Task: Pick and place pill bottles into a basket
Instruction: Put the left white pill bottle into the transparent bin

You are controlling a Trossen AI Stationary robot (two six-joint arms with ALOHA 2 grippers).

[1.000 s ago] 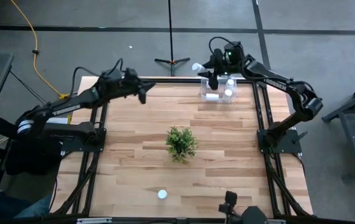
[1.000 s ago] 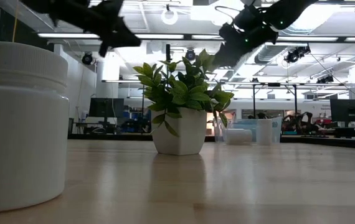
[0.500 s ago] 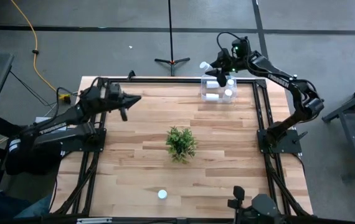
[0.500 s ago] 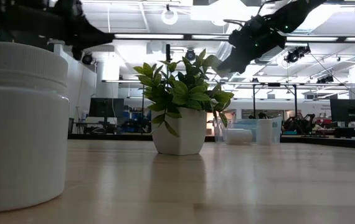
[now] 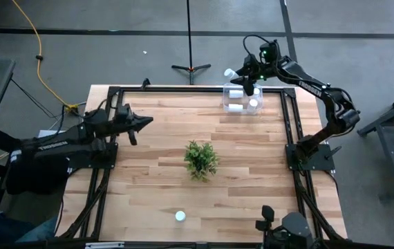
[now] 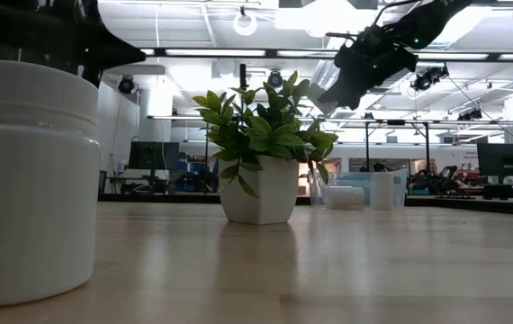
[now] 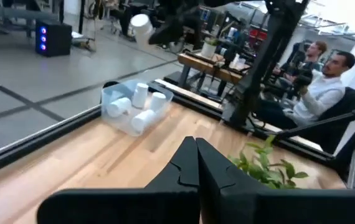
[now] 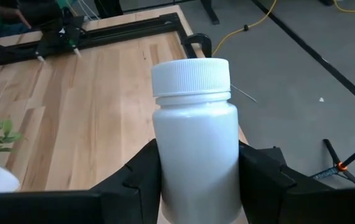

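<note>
Standing mid-table: potted plant [image 5: 200, 158]

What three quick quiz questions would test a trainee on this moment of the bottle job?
1. True or false: the right pincer grips a white bottle.
2. Which thing stands near the middle of the table? A) plant B) clear bin C) a mug
3. Fill in: a lone bottle stands near the table's ____ edge, away from the bin.

Key: 1 true. 2 A. 3 front; the bin is at the far edge, just right of the middle. The left pincer is shut and empty, over the table's left side.
</note>
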